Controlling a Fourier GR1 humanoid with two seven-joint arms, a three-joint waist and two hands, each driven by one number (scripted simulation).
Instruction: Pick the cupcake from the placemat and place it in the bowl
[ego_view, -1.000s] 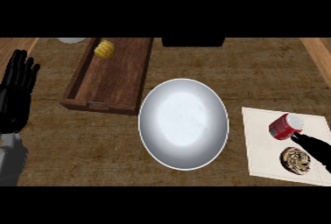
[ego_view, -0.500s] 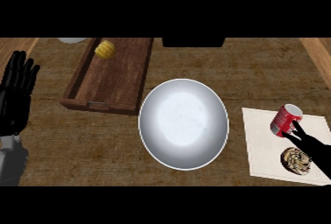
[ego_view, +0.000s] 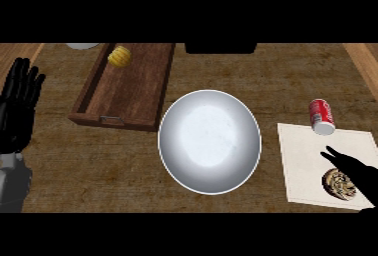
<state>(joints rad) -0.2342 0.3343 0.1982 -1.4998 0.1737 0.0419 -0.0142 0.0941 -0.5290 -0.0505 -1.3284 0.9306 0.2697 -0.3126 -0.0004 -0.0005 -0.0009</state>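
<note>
A: Looking down, what do you see?

B: My right hand (ego_view: 354, 172) is low on the right side, over the white placemat (ego_view: 306, 167). Its fingers (ego_view: 334, 155) are out straight and hold nothing. The cupcake (ego_view: 339, 183) sits on the placemat, just under my hand and partly hidden by it.

A: Where is the bowl?

B: The big white bowl (ego_view: 210, 141) is in the middle of the tabletop (ego_view: 111, 160), just left of the placemat. Nothing is inside it.

A: What is the red thing?

B: That is a red can (ego_view: 322, 116). It lies on its side at the top edge of the placemat, apart from my fingers.

A: And your other hand?

B: My left hand (ego_view: 18, 112) rests at the left edge, fingers up and spread wide, holding nothing.

A: Anything else?

B: A wooden tray (ego_view: 100, 100) lies up and left of the bowl, with a yellow fruit (ego_view: 119, 56) at its far end.
</note>
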